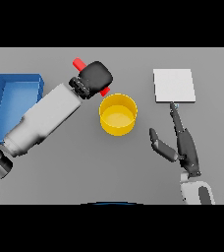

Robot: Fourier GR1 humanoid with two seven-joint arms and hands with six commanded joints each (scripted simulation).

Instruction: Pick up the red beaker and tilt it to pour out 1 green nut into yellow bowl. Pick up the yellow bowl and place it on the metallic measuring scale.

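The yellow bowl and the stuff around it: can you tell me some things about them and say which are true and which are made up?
1. The left hand is curled round the red beaker. True.
2. The yellow bowl sits on the metallic measuring scale. False: it stands on the grey table, left of the scale.
3. The right hand holds the bowl. False: it is open and holds nothing, right of the bowl.
4. A blue tray lies at the table's left side. True.
5. The beaker stands upright on the table. False: it is tilted, held just behind the bowl's rim.
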